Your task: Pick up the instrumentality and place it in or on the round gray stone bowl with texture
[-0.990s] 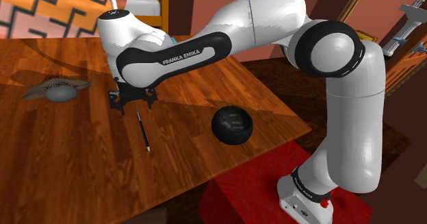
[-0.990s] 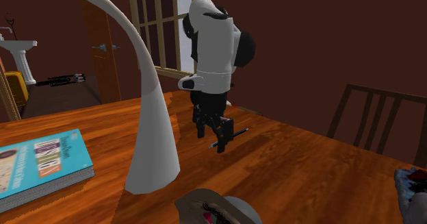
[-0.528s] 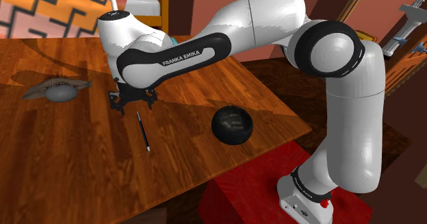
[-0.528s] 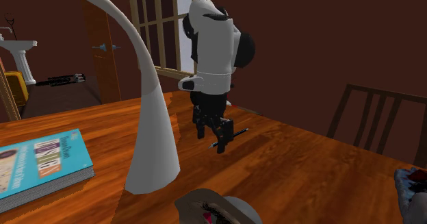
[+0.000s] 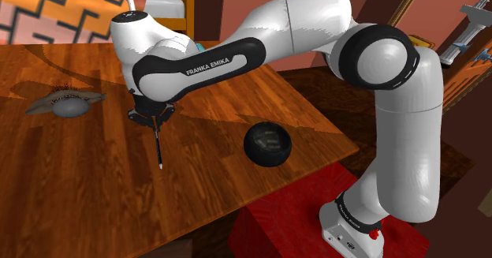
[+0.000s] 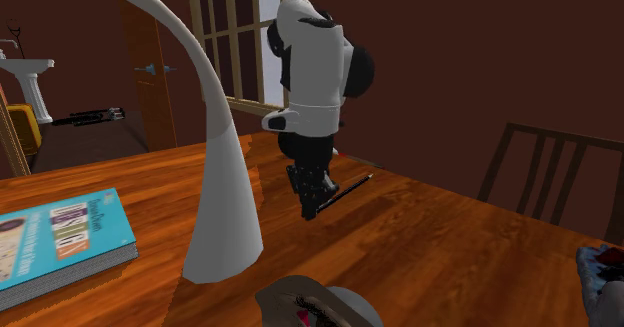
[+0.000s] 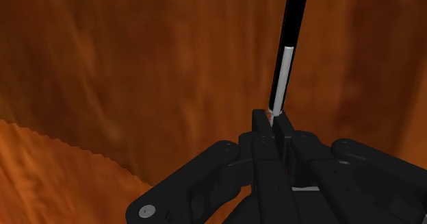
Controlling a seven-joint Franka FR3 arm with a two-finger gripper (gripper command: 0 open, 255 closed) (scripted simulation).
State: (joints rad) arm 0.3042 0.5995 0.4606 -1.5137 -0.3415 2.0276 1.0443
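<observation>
The end effector (image 7: 274,123) pinches the pen (image 7: 283,72) by its very end; swinging toward the dark round bowl (image 5: 267,143), the long shaft could pivot loose.

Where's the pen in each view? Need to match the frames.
Shoulder view: pen left of centre, pointing down from the pincer, left of the black bowl.
Second exterior view: pen at centre, slanting up to the right, right of the white curved column.
Wrist view: pen sticks out of the shut pincer.
Shared landmark: the pincer clasping the pen.
</observation>
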